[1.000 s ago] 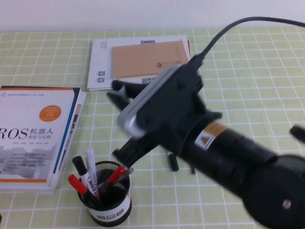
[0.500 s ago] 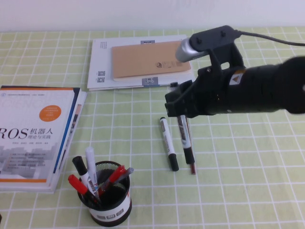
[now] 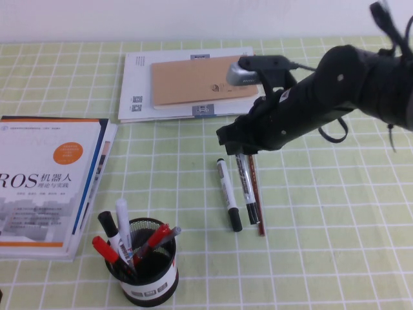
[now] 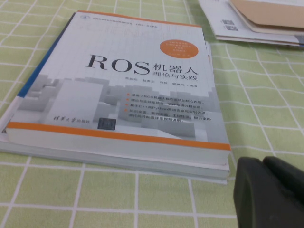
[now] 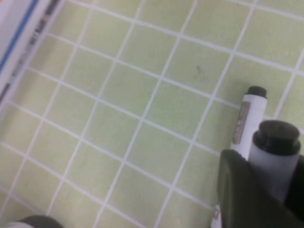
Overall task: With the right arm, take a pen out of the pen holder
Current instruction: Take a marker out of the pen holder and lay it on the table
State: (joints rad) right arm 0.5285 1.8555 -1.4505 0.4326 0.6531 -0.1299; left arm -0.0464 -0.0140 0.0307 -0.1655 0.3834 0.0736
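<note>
High view: one round black mesh pen holder (image 3: pixel 150 274), lower left, holds at least four capped pens. At centre frame the right gripper (image 3: pixel 240 154) is clamped on one white cylindrical marker (image 3: pixel 245 187). Beside it, one black-capped white pen (image 3: pixel 227 194) and one thin red pen (image 3: pixel 257 203) lie on the green checked cloth (image 3: pixel 335 245). In the left wrist view's lower right, the left gripper (image 4: pixel 270 194) sits beside one glossy book (image 4: pixel 128 95); I cannot tell its state.

A ROS book (image 3: pixel 51 184) lies near a brown notebook (image 3: pixel 200 81) on white booklets (image 3: pixel 139 84).
</note>
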